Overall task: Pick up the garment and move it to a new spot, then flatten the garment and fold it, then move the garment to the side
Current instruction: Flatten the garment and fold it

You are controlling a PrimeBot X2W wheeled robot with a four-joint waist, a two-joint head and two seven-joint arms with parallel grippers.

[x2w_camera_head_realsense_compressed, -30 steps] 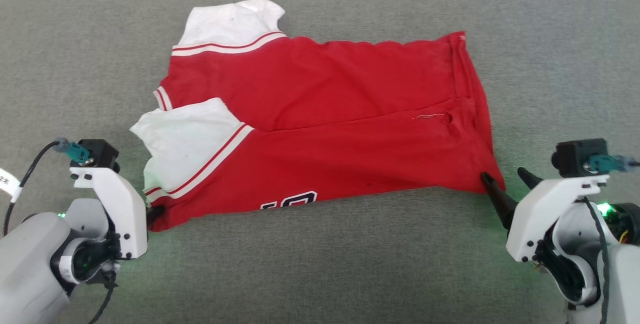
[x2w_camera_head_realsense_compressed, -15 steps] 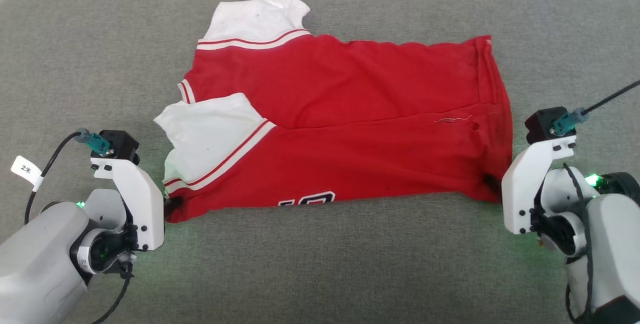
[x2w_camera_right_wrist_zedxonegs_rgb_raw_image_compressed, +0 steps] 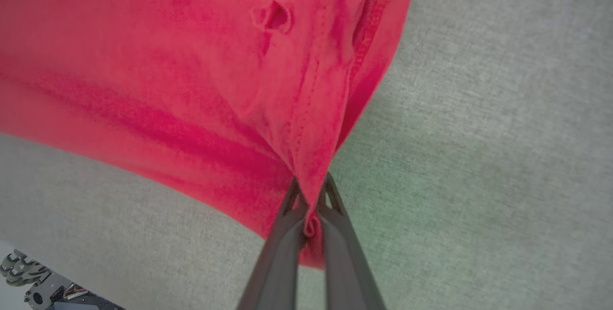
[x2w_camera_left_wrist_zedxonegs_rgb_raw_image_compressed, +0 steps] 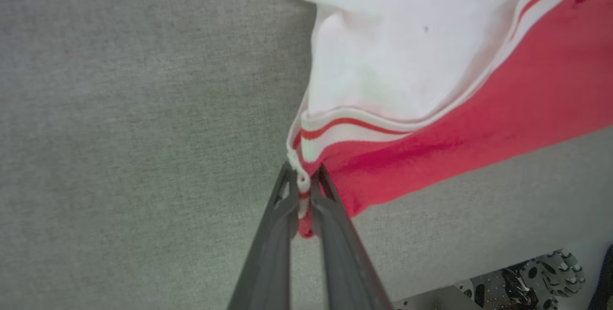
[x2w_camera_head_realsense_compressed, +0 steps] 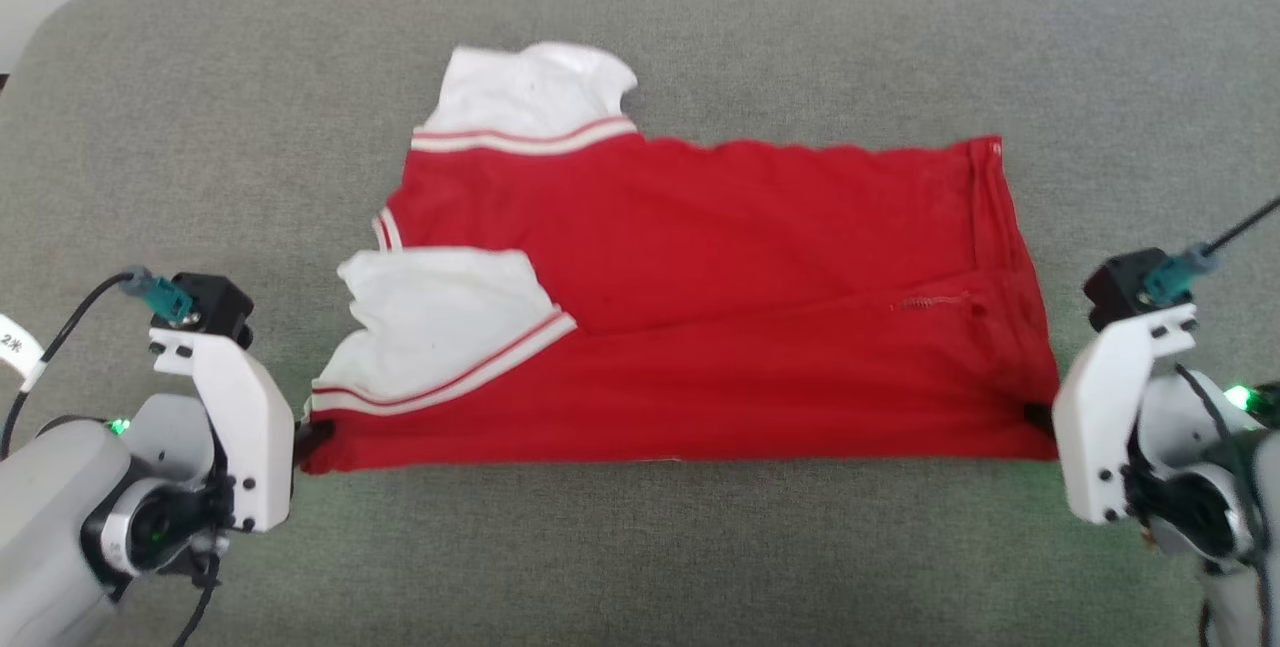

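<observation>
at the left, the left gripper (x2w_camera_head_realsense_compressed: 312, 435) sits low over the near-left part of the grey cushion (x2w_camera_head_realsense_compressed: 640, 557). its two dark fingers are pinched together on the near left corner of the garment (x2w_camera_head_realsense_compressed: 720, 327). from the left wrist view a bit of white-and-red striped trim is squeezed between them and pokes out toward the wrist. a teal plug (x2w_camera_head_realsense_compressed: 165, 299) sits on top of that wrist's little black camera.

the garment lies sideways across the middle of the cushion, sleeves toward the left edge and hem toward the right edge. the near white sleeve (x2w_camera_head_realsense_compressed: 440, 322) is rumpled and lies over the red body, just beside the left gripper. the far white sleeve (x2w_camera_head_realsense_compressed: 530, 92) sticks out toward the cushion's back edge. red-and-white stripes border both sleeves. the red body is doubled over lengthwise, with a long fold edge running across it. its near edge is drawn in a straight line from one gripper to the other. toward the right end there is a small hole (x2w_camera_head_realsense_compressed: 975, 308) with a line of pale loose stitching beside it.

at the right, the right gripper (x2w_camera_head_realsense_compressed: 1036, 417) is clamped on the near right corner of the hem, over the near-right part of the cushion. the right wrist view shows red cloth bunched between its closed fingers.
</observation>
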